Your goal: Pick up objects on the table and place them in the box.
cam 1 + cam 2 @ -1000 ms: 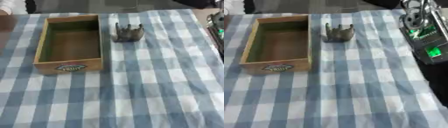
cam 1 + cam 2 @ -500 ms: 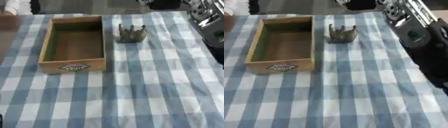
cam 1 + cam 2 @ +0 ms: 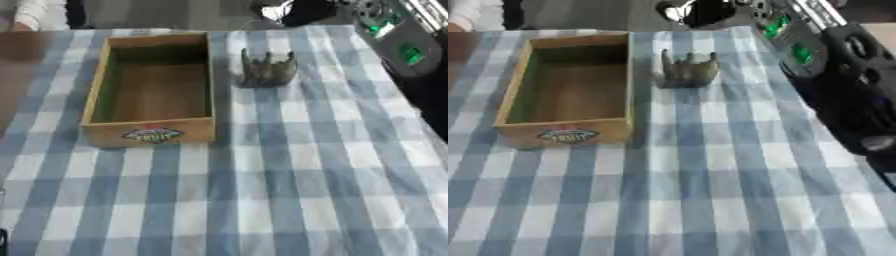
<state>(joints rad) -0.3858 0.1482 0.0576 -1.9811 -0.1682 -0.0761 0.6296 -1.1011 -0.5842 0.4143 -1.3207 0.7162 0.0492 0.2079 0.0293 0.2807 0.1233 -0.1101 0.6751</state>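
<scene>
- Nearest, a blue-and-white checked tablecloth (image 3: pixel 289 200) with nothing lying on the near half. A dark sliver at the lower left edge of the left eye view may be the left hand (image 3: pixel 3 240). Too little shows to tell whether it is spread or closed.
- Mid-table, left: an open rectangular wooden box (image 3: pixel 98 85) with a printed label on its near end. Its long axis runs away from the camera, and nothing is visible inside it.
- Just right of the box's far end, apart from its wall: a small dark grey-brown pronged object (image 3: pixel 686 71), the only loose thing on the cloth. Its prongs point up and toward the far edge and its broader base sits on the cloth. It looks wider than tall; its long axis runs across the table, square to the box's.
- Right side, running to the far corner: the black right arm with green lights (image 3: pixel 846 85). Half a second ago it filled less of the right eye view — it has swung in and now hangs high to the right of the object, not touching.
- The right hand's state cannot be told.
- The whole scene has shifted in frame, so the head moved; box and object keep their spacing.
- Judgement: the reach has begun — no grasp yet, nothing boxed.
</scene>
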